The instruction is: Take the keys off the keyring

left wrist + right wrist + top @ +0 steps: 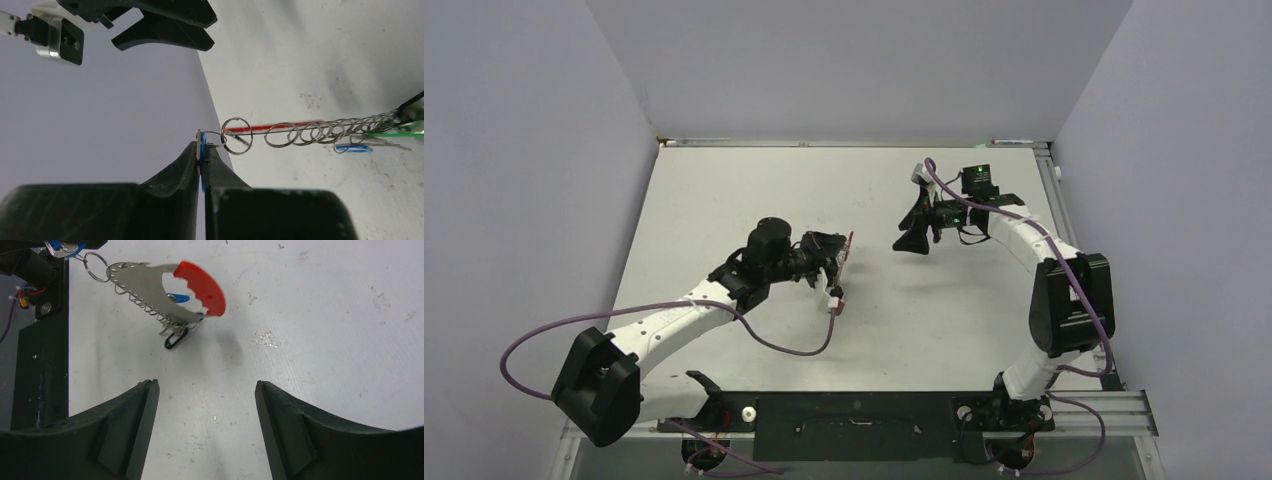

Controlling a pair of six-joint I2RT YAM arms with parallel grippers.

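Observation:
My left gripper (202, 159) is shut on a blue-tagged key (203, 144), pinched flat between its fingertips. That key's small split ring (237, 135) links it to the keyring (200, 287), a loop that is part red and part silvery, hanging well above the table. Several small rings with more keys, one with a blue tag (179, 298) and one with a black tag (176, 340), sit along its silver side (320, 132). My right gripper (206, 390) is open and empty, apart from the keyring and pointing at it. In the top view the left gripper (829, 255) and right gripper (911, 240) face each other mid-table.
The white table (944, 330) is walled at the back and both sides. A purple cable (774, 345) loops off the left arm onto the table. A black base plate (854, 415) runs along the near edge.

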